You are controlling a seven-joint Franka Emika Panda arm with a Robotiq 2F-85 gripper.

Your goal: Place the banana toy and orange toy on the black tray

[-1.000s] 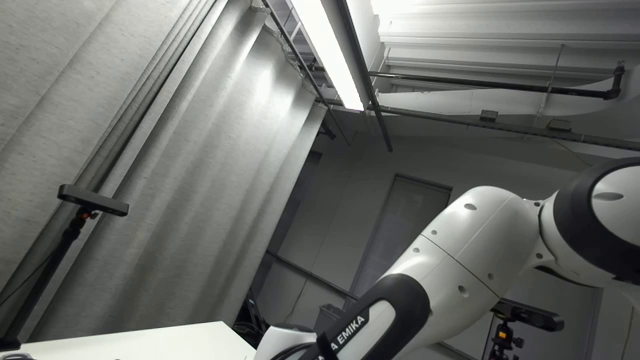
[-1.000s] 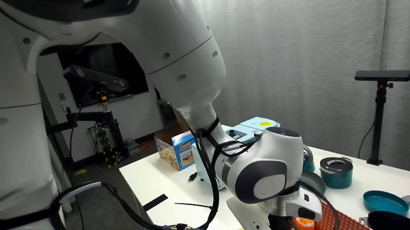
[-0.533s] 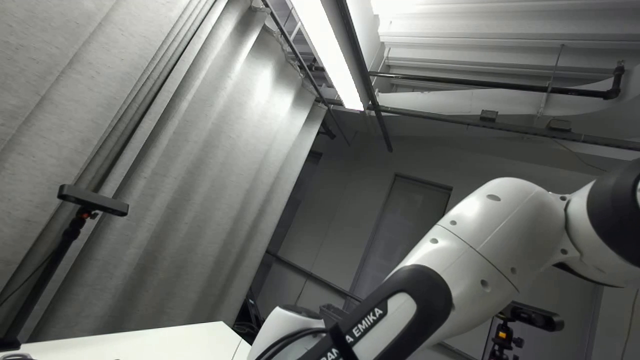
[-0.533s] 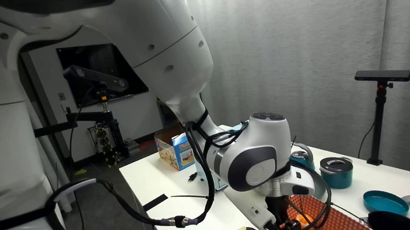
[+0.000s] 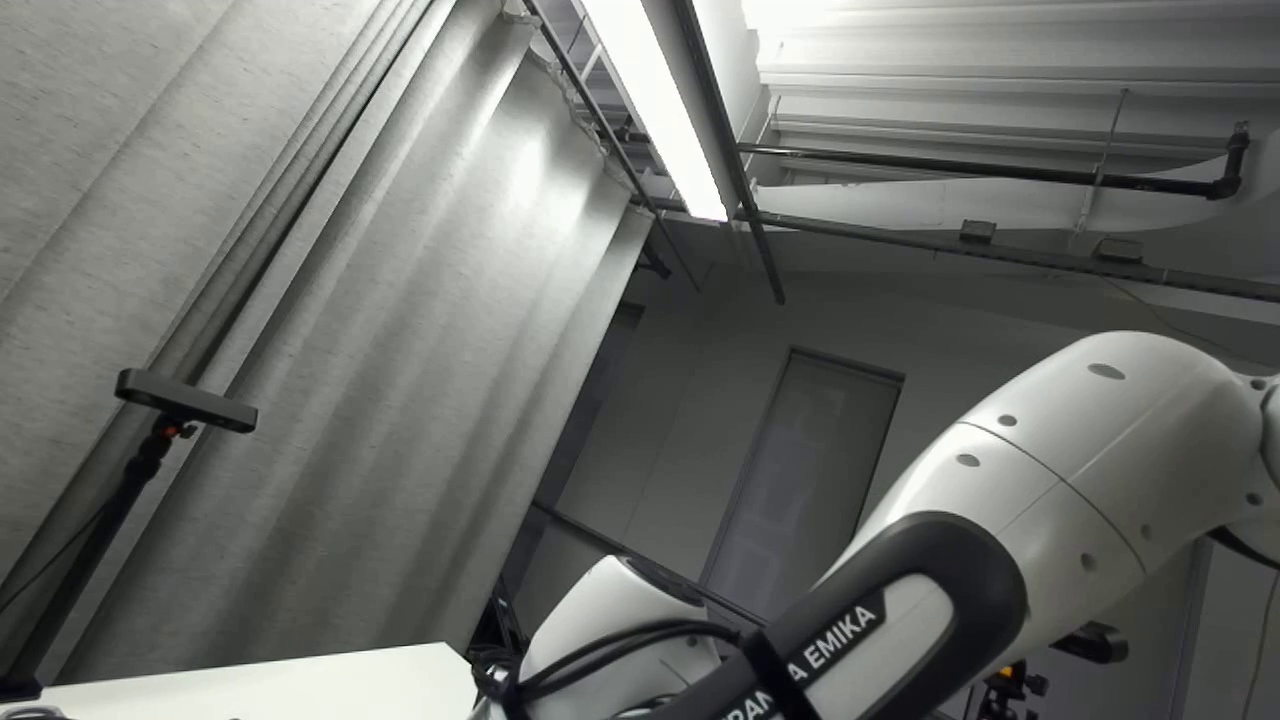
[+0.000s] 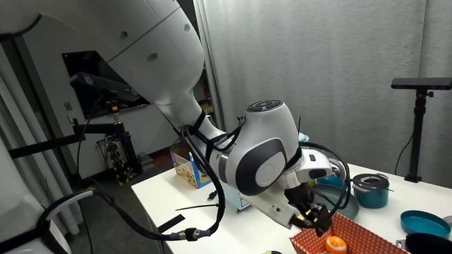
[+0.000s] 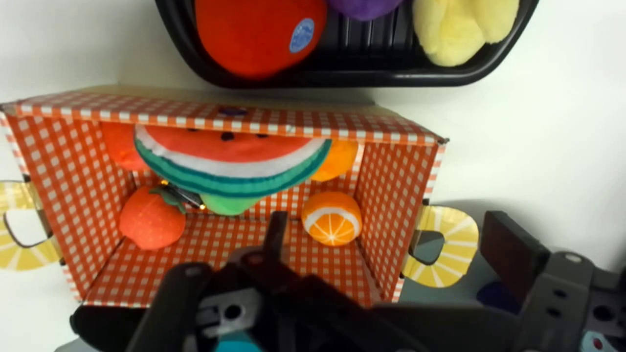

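Wrist view, fingers (image 7: pixel 511 254) spread wide, orange toy (image 7: pixel 331 218) in box (image 7: pixel 393 210), banana toy (image 7: pixel 455 32) on tray (image 7: pixel 386 78)

My white arm (image 6: pixel 176 65), my black claw (image 7: pixel 389 234)
I am smooth and rounded, crossed by thin dark seams (image 6: pixel 146 34) and dotted with round recesses (image 6: pixel 152 57), with white lettering (image 5: pixel 840 640) ending in EMIKA along my black band (image 5: pixel 985 570). Black cables (image 6: pixel 209 171) with a metal connector (image 6: pixel 200 232) are bound to me by black straps (image 6: pixel 199 121). My wrist (image 6: pixel 269 129) carries a dark panel (image 6: pixel 250 169) with a paler disc (image 6: pixel 265 175), a button pad (image 6: pixel 264 105) and a metal ring (image 6: pixel 223 167); pale screws (image 7: pixel 573 257) dot my claw.
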